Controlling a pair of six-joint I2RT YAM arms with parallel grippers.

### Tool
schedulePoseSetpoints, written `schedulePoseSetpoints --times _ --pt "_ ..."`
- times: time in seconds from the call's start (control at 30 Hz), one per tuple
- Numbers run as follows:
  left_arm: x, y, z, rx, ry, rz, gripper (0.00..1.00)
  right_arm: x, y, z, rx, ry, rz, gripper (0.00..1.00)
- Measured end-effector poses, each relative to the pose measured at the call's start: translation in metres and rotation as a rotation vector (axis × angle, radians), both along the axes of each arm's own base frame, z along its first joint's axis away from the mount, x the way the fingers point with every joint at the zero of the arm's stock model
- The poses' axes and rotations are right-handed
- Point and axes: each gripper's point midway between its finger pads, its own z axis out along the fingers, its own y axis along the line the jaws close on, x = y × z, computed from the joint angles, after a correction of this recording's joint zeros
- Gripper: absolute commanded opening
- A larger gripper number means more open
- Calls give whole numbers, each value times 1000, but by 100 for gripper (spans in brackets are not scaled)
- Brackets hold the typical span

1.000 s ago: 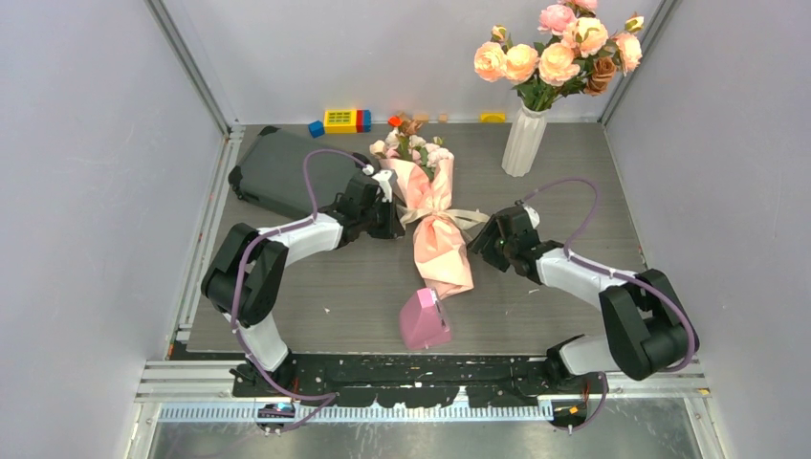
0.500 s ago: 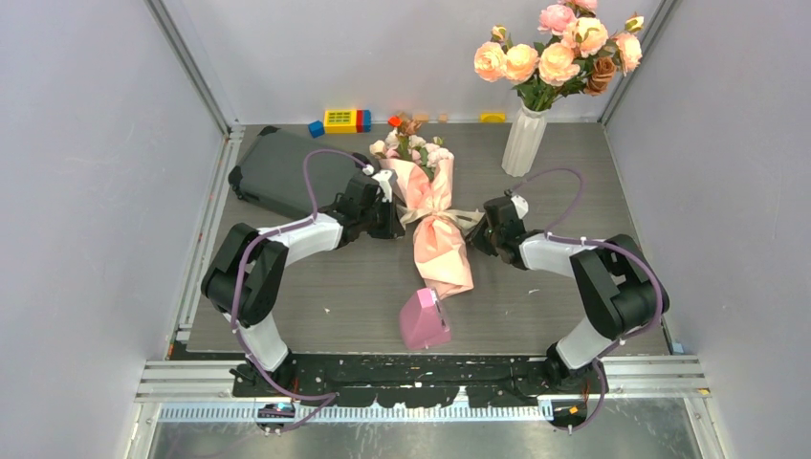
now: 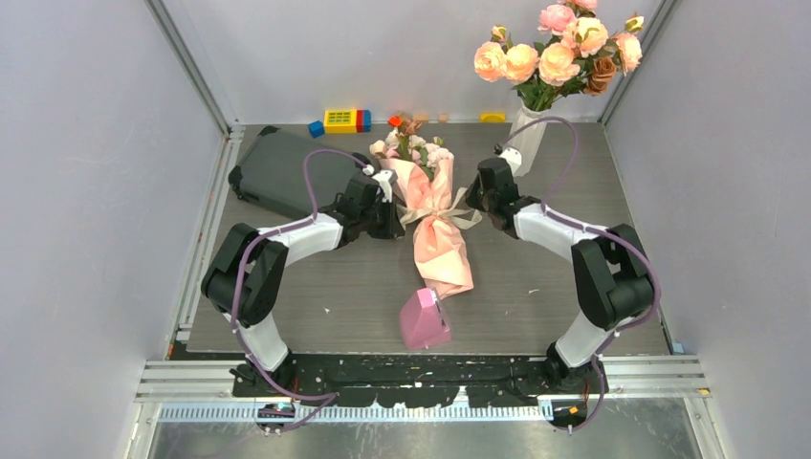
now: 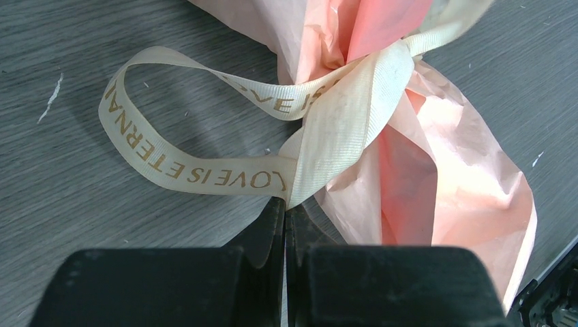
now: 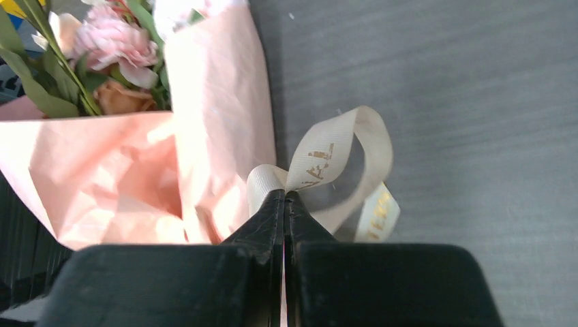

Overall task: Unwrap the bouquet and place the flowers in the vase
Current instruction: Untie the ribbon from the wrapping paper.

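**Shut on the ribbon from both sides of the wrapped bouquet**

Far out to the left of the left pincer (image 3: 390, 212), past its arm: a dark grey case (image 3: 277, 172) lying flat on the table (image 3: 536, 277). Beyond that pincer, along the back wall: coloured toy blocks (image 3: 342, 120).

Clamped tight with the left pincer on a tail of the beige ribbon (image 4: 204, 174), gold lettering along it. Fingertips pressed together with the ribbon's end caught between them, its loop curling out to their left over the grey surface.

Just ahead and to the right of those jaws, lying on the table: the bouquet (image 3: 440, 239). Pale pink paper cinched at the knot, wide end away from the arm bases, narrow end toward them. At the wide end, farther out than either pincer: the flowers (image 3: 411, 145), small pink and cream heads with green leaves, inside the paper. Beside the narrow end, nearer the bases than both pincers: a small solid pink wedge (image 3: 424, 318).

Closed likewise with the right pincer (image 3: 473, 201) on a loop of the same ribbon, at the bouquet's other side. In the right wrist view, tips meeting with the beige band nipped between them, paper and flowers off to their left.

Close behind and to the right of the right pincer: the vase (image 3: 526, 153). White, ribbed, upright, crossed by the arm's purple cable, holding a cluster of peach roses (image 3: 564, 53).
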Motion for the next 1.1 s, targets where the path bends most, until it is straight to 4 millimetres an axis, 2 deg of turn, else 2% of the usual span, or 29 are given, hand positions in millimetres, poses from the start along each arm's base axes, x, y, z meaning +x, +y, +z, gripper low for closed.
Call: schedulePoseSetpoints --times 0.07,0.13,0.27,0.33,0.37,0.43,0.47,0.57,0.63,0.8,0.9,0.97,1.1 --pt "0 0 0 0 0 0 0 15 6 5 -22 -24 26 0" --pt "0 0 0 0 0 0 0 27 12 2 -39 -33 48 0" --pt "0 0 0 -1 0 0 0 42 19 -30 -90 9 90 1" --pt "0 0 0 -1 1 1 0 43 20 -47 -113 38 104 11" --pt "0 0 0 -2 1 1 0 42 20 -53 -123 49 111 22" --pt "0 0 0 -2 1 1 0 40 18 -60 -143 68 121 36" --pt "0 0 0 -2 1 1 0 39 17 -60 -149 69 125 38" --pt "0 0 0 -2 1 1 0 37 16 -52 -153 48 130 55" --pt "0 0 0 -3 1 1 0 29 11 -42 -155 35 124 60" --pt "-1 0 -1 -1 5 1 0 8 -2 4 -140 -36 84 62" --pt "-2 0 -1 -4 6 -3 0 -2 -11 25 -111 -81 23 61" --pt "-2 -1 -1 -6 7 -5 0 -14 -19 24 -93 -83 -23 60" --pt "-3 -1 -1 -8 9 -8 0 -37 -29 -6 -57 -6 -88 56"
